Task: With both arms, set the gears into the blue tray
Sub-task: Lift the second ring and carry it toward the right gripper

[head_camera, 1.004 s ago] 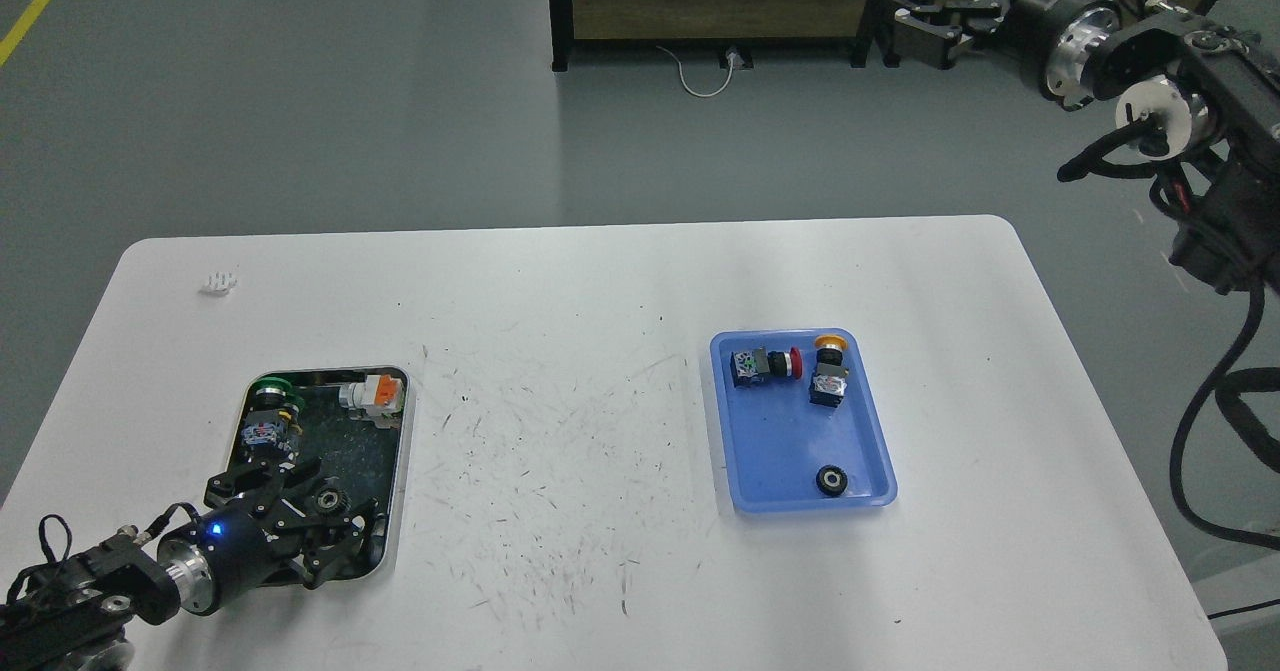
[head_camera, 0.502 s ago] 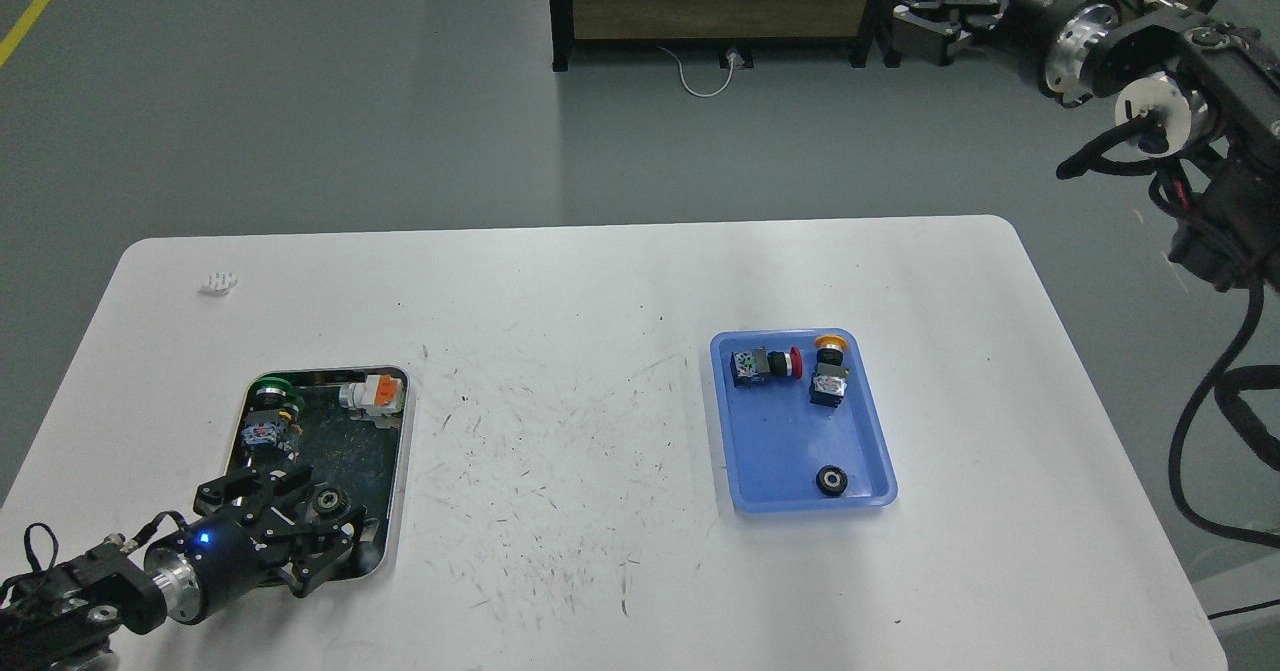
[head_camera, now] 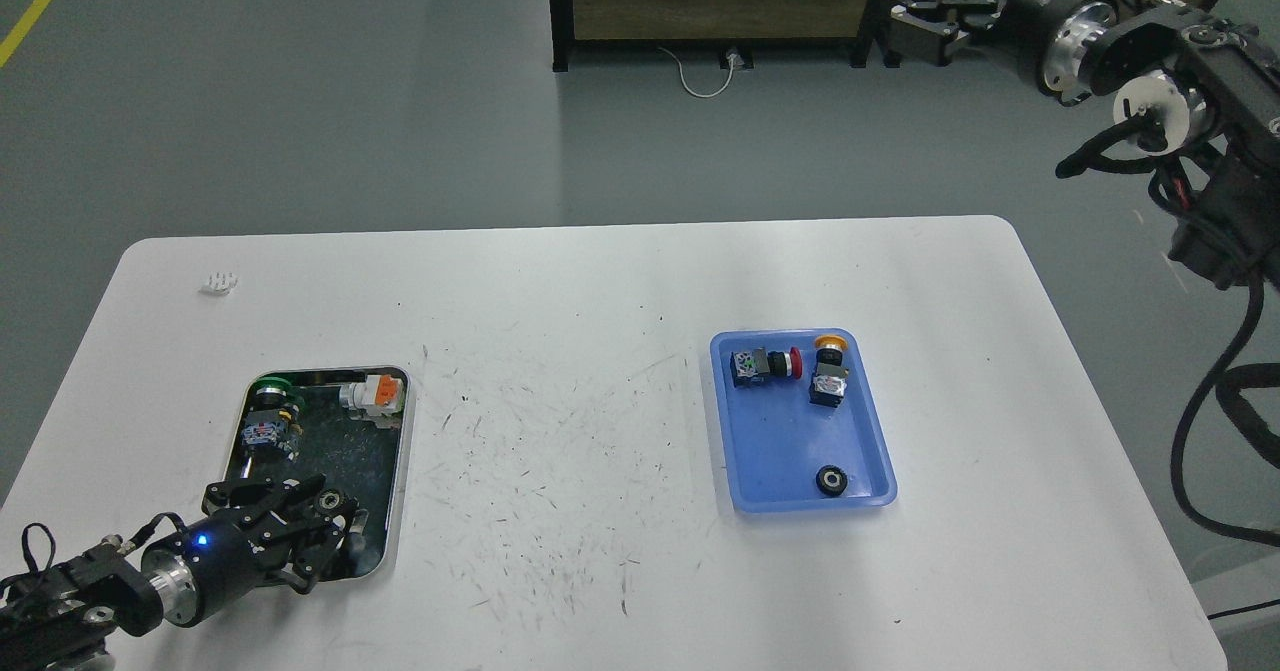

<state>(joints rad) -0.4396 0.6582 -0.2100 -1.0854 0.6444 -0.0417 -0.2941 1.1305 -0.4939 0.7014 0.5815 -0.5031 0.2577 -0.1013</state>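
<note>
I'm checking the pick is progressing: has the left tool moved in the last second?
Yes. The left tool has drawn back toward the near edge of the steel tray, away from the green-capped switch.

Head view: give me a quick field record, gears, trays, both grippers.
gear 1: lying in the blue tray, near its front edge
gear 2: in the steel tray, at the left gripper's tips
left gripper: low over the steel tray's near end, around gear 2; grip not clear
right gripper: raised high, far from the table, jaws open, holding nothing
blue tray extras: red switch, yellow switch
steel tray extras: green switch, orange part
</note>
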